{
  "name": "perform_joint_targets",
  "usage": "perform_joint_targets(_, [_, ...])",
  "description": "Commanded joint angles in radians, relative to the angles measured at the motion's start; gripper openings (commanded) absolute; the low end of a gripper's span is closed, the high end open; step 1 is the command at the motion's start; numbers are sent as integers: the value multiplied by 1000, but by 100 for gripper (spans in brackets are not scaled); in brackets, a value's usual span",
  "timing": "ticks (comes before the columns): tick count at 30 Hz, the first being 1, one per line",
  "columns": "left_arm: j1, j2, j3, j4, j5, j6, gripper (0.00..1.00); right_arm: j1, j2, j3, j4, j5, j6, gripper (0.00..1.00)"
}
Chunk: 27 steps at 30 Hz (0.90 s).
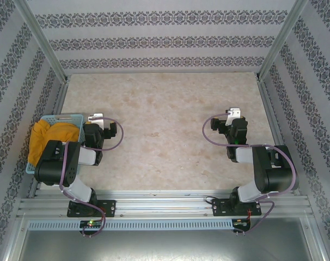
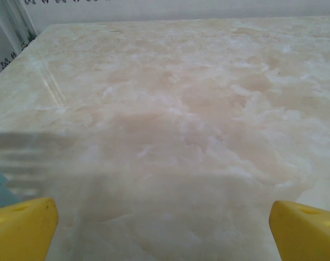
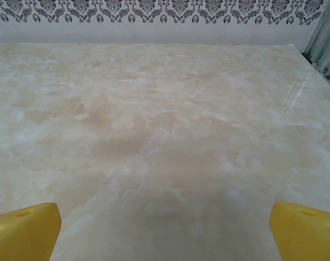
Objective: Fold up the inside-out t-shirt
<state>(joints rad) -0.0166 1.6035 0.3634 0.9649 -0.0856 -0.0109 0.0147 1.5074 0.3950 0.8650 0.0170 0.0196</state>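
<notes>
The inside-out t-shirt (image 1: 45,136) lies bunched in a light-blue basket (image 1: 64,116) at the left edge of the tabletop (image 1: 165,136), just beside the left arm. The left end effector (image 2: 164,231) and the right end effector (image 3: 165,234) both stand wide and hold nothing, over bare tabletop. The left arm would have to reach sideways into the basket. It could snag the rim or drag the basket along. A pinch on the crumpled heap may catch several layers, so the shirt comes out twisted.
</notes>
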Motion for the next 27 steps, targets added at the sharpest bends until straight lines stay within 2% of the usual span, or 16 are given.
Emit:
perform_joint_targets(1, [12,-19,14,-9,9,-8,100,-9,6,-8,28,-17,6,98])
perform_joint_targets(9, [7,-55,1,-9,38,9,100,-10,2,-8,27,-28,5,98])
perform_joint_targets(12, [-13,-160,16,-126,40,37,100,-5,-39,-11,5,-64,-16,98])
perform_joint_targets(15, [-54,-308,58,-291,-10,60,100,2,-117,-37,-15,-31,-11,98])
perform_joint_targets(19, [-128,-464,125,-389,-56,40,100,5,-311,-13,-191,21,25,98])
perform_joint_targets(22, [-141,-545,267,-602,-104,-110,100,-1,-454,80,-426,123,206,98])
perform_joint_targets(24, [-140,-585,384,-810,-220,-307,100,-14,-518,175,-658,211,390,98])
perform_joint_targets(26, [-133,-624,520,-1146,-340,-530,100,-56,-577,232,-864,203,589,98])
perform_joint_targets(27, [-127,-646,549,-1221,-333,-541,100,-86,-609,215,-886,167,650,98])
